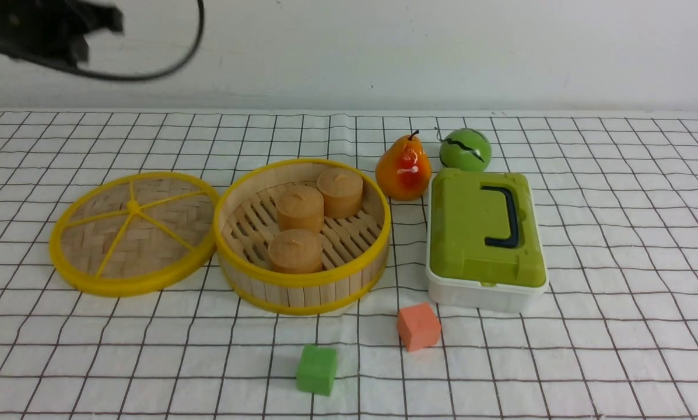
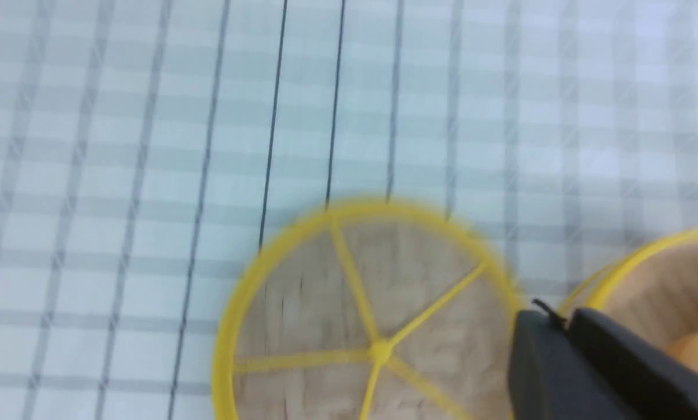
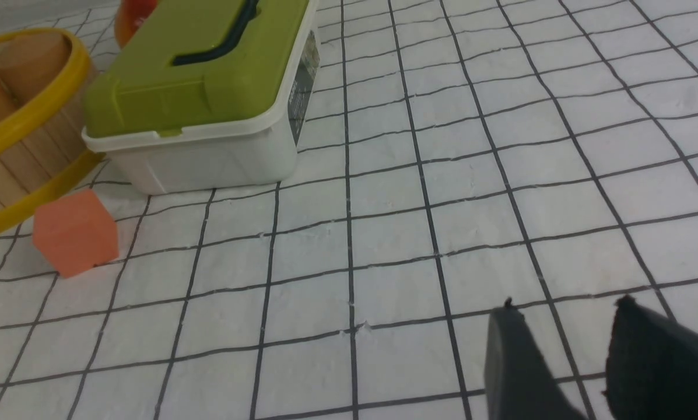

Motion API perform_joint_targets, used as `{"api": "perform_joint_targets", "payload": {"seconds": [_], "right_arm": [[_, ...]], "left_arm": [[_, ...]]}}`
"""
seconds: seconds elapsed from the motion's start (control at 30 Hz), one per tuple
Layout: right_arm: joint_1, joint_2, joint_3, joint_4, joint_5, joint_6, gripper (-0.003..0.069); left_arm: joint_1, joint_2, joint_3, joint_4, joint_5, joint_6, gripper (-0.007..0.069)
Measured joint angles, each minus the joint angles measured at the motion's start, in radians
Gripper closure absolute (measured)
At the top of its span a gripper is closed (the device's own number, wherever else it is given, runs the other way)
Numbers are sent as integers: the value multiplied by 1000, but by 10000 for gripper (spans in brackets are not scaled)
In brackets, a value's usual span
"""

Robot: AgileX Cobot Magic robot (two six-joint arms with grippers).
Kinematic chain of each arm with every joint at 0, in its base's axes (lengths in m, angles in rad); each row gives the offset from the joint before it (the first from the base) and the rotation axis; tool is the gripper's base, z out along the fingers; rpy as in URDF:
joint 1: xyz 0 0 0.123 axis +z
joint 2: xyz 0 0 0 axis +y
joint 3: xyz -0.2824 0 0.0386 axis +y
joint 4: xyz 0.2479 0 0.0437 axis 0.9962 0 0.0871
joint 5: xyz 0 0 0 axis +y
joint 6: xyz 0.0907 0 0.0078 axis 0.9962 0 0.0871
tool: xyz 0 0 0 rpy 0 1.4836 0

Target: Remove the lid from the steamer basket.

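Two sets of fingers checked.

Left fingers (image 2: pixel 544 361): pressed together tip to tip, no gap, nothing between them. Seen in the blurred left wrist view, raised above the spot where the lid (image 2: pixel 372 315) and the steamer basket (image 1: pixel 302 281) come together. Left arm (image 1: pixel 39 32): high at far left in the front view, blurred, well above the tabletop (image 1: pixel 617 291), with a black cable (image 1: pixel 168 65) looping beside it.

Right fingers (image 3: pixel 515 367): parted with a clear gap, empty, over bare checked cloth (image 3: pixel 383 233) on the near right of the white box (image 1: pixel 477 291).

Lid: off the steamer basket, flat on the tabletop immediately to its left, spokes up. Right edge against or just beside the basket's left wall; contact not determinable.

Steamer basket: upright and open, left of centre. Holds three tan cylinders (image 1: pixel 300 207) standing on its slatted floor, two far, one near.

Other items:
- Pear (image 1: pixel 404 168): just beyond the basket's far right side.
- Green ball (image 1: pixel 465 149): right of the pear, apart from it, at the far end of the white box.
- White box: right of the basket, closed under a green top with a black handle.
- Orange cube (image 1: pixel 418 326): on the near side between basket and box, touching neither.
- Green cube (image 1: pixel 316 369): nearer again, left of the orange cube, well apart from it.
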Motion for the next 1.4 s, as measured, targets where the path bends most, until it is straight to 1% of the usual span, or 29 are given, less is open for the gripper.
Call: {"api": "perform_joint_targets", "payload": {"seconds": [0.03, 0.07, 0.1, 0.17, 0.23, 0.37, 0.53, 0.7, 0.73, 0.83, 1.03, 1.17, 1.2, 1.23, 1.27, 1.3, 1.33, 1.4], "right_arm": [[0, 0, 0, 0, 0, 0, 419], [0, 0, 0, 0, 0, 0, 419], [0, 0, 0, 0, 0, 0, 419], [0, 0, 0, 0, 0, 0, 419], [0, 0, 0, 0, 0, 0, 419], [0, 0, 0, 0, 0, 0, 419], [0, 0, 0, 0, 0, 0, 419], [0, 0, 0, 0, 0, 0, 419], [0, 0, 0, 0, 0, 0, 419], [0, 0, 0, 0, 0, 0, 419], [0, 0, 0, 0, 0, 0, 419], [0, 0, 0, 0, 0, 0, 419], [0, 0, 0, 0, 0, 0, 419], [0, 0, 0, 0, 0, 0, 419], [0, 0, 0, 0, 0, 0, 419], [0, 0, 0, 0, 0, 0, 419], [0, 0, 0, 0, 0, 0, 419], [0, 0, 0, 0, 0, 0, 419]], "left_arm": [[0, -98, 7, -32, -14, 18, 637], [0, -112, 9, -36, -18, 21, 637], [0, -210, 37, -67, -42, 40, 637], [0, -352, 117, -104, -85, 70, 637], [0, -481, 228, -143, -163, 102, 637], [0, -761, 558, -226, -306, 180, 637], [0, -988, 925, -333, -353, 244, 637], [0, -1189, 1241, -368, -410, 312, 637], [0, -1198, 1253, -368, -417, 314, 637], [0, -1340, 1424, -379, -466, 328, 637], [0, -1491, 1658, -428, -579, 329, 637], [-11, -1558, 1742, -442, -658, 327, 637], [-13, -1576, 1746, -428, -670, 315, 637], [-10, -1585, 1748, -383, -670, 276, 637], [-10, -1585, 1748, -373, -668, 276, 637], [-4, -1586, 1748, -318, -660, 227, 637], [5, -1586, 1749, -246, -640, 137, 637], [22, -1586, 1750, -149, -597, 33, 637]]}}
